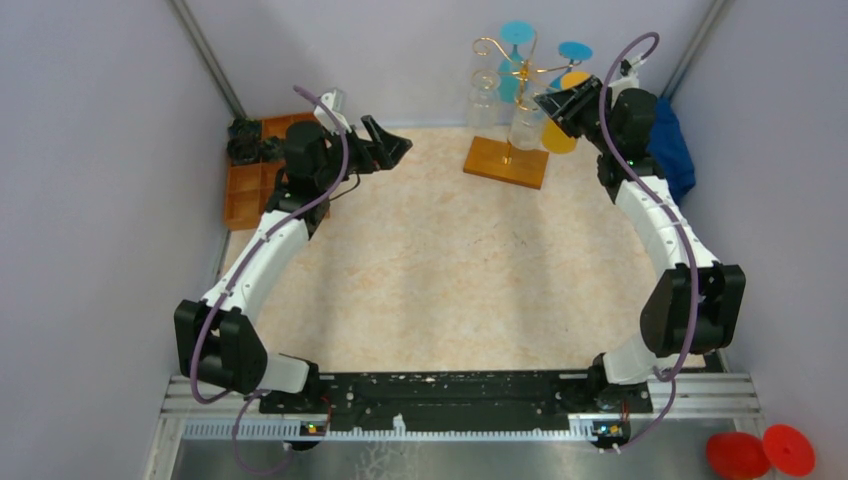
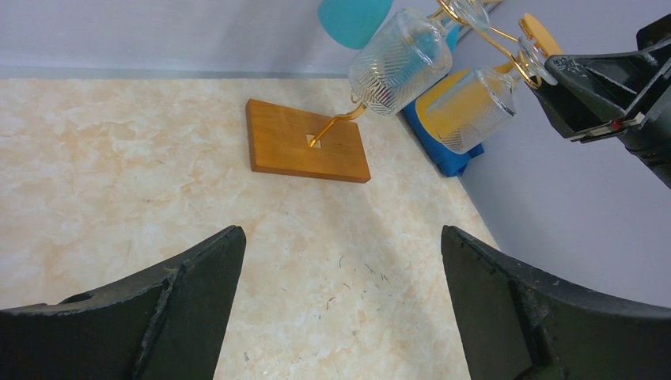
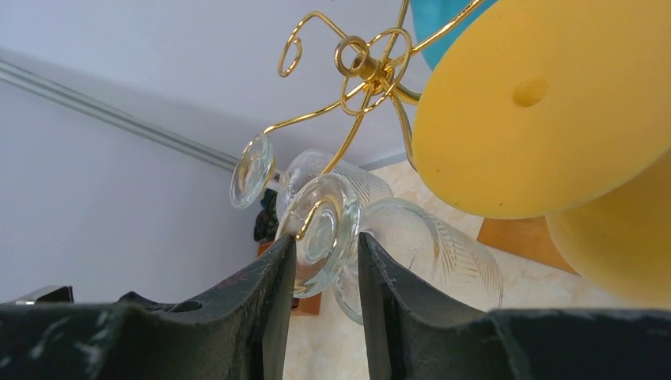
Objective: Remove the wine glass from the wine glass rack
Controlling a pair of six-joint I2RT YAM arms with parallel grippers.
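Observation:
The wine glass rack (image 1: 505, 160), gold wire on a wooden base, stands at the back right. Clear glasses hang from it upside down. My right gripper (image 1: 548, 103) is at the rack's right side. In the right wrist view its jaws (image 3: 326, 237) are still parted at the round foot of the wine glass (image 3: 320, 226), with a gap between the fingers, while the bowl (image 3: 443, 253) hangs beyond. The gold arm still passes the foot. The left wrist view shows this glass (image 2: 475, 107) and the rack base (image 2: 305, 142). My left gripper (image 1: 395, 150) hovers wide open and holds nothing (image 2: 340, 233).
An orange compartmented tray (image 1: 245, 185) sits at the back left by the wall. A blue cloth (image 1: 675, 150) lies behind the right arm. Yellow (image 3: 538, 103) and teal (image 1: 518, 33) glass feet crowd the rack's top. Red objects (image 1: 760, 452) lie off the table, front right.

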